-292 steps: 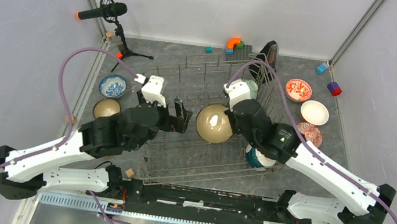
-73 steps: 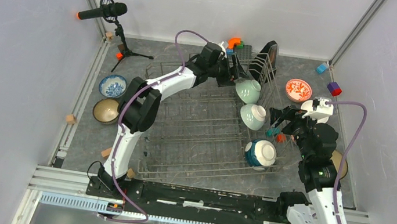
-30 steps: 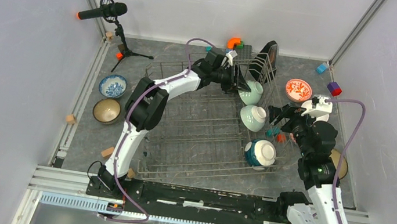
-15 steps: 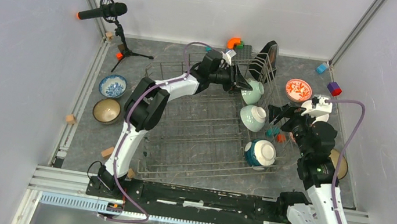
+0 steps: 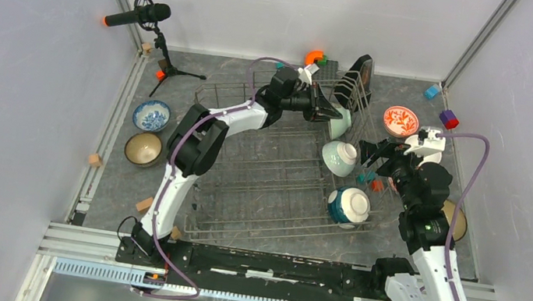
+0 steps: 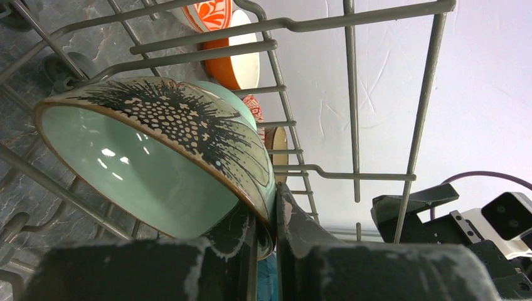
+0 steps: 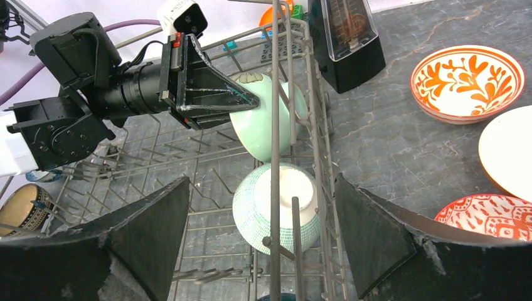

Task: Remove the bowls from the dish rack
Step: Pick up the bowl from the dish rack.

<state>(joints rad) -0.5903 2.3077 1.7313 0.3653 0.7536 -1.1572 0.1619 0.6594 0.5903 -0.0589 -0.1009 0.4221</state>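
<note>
At the far right end of the dish rack stands a mint green bowl on edge. My left gripper is shut on its rim; in the left wrist view the rim is pinched between the fingers. A green-dotted bowl and a teal bowl with a white base sit in front of it in the rack. My right gripper hangs open over the rack's right side, above the dotted bowl, holding nothing.
Outside the rack lie a red-floral bowl, a white bowl and a red-lattice bowl on the right, a blue-white bowl and a tan bowl on the left. A black metronome, a microphone and coloured blocks stand at the back.
My left gripper has closed onto the mint green bowl's rim after moving down and to the back right. The right arm has moved to the right.
</note>
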